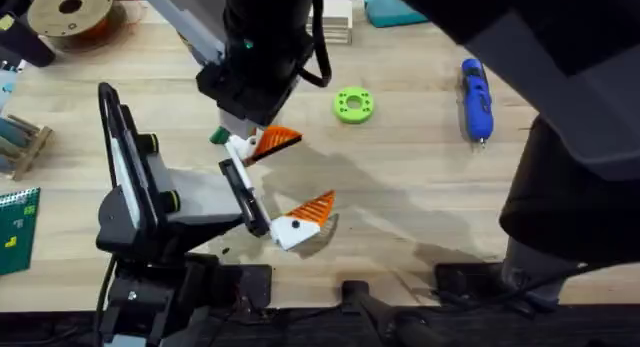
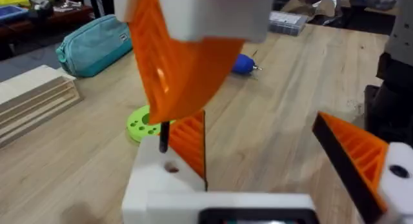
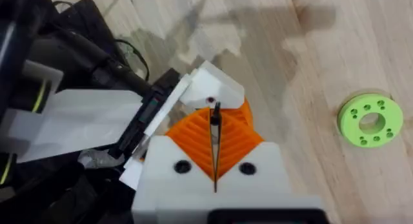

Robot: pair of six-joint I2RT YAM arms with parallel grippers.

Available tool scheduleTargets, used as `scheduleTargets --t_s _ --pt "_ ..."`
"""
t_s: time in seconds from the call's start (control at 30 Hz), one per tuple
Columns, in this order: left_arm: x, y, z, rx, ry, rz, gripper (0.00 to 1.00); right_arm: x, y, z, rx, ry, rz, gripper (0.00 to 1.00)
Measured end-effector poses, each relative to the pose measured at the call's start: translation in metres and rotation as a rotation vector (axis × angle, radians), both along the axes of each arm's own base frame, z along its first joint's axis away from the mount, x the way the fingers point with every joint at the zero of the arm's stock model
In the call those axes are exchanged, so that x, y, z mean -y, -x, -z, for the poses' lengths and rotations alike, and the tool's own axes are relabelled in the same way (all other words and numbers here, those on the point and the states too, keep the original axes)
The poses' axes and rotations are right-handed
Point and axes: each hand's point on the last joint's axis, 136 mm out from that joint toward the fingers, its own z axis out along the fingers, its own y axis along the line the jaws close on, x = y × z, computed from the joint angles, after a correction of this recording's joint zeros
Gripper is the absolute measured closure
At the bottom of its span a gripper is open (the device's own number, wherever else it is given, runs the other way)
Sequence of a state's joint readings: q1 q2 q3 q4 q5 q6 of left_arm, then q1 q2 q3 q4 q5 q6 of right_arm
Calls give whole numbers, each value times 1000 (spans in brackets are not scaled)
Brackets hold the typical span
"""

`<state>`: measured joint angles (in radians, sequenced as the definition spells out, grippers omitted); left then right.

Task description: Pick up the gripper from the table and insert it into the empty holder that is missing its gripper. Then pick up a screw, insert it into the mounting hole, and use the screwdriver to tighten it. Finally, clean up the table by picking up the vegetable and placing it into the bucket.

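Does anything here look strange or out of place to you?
One thing: the right end effector pinches a thin dark pin over a white finger base of the left end effector, while the blue screwdriver lies apart, untouched.

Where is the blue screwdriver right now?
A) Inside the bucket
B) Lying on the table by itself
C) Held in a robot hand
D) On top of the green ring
B: the blue screwdriver lies flat on the wooden table at the far right, with nothing gripping it, well apart from the green ring.
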<state>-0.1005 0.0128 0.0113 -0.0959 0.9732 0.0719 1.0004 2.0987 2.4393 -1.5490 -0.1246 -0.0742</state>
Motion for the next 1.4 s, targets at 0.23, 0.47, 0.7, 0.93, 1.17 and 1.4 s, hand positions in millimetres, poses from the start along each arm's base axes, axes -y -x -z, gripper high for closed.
scheduleTargets --t_s 0.23,0.47,0.7,0.93,1.17,1.4 --pt "0 0 0 0 0 0 6 -2 4 0 0 0 -11 997" --pt "0 0 0 0 0 0 6 -3 5 0 0 0 -14 997" --pt "0 0 0 0 0 0 6 -3 5 0 0 0 -14 997" --pt "0 0 0 0 0 0 6 -3 5 0 0 0 -14 997" --pt "0 0 0 0 0 0 6 -5 4 9 -12 19 -14 997" --pt "0 0 0 -9 4 -1 6 -6 4 13 -23 29 -15 997"
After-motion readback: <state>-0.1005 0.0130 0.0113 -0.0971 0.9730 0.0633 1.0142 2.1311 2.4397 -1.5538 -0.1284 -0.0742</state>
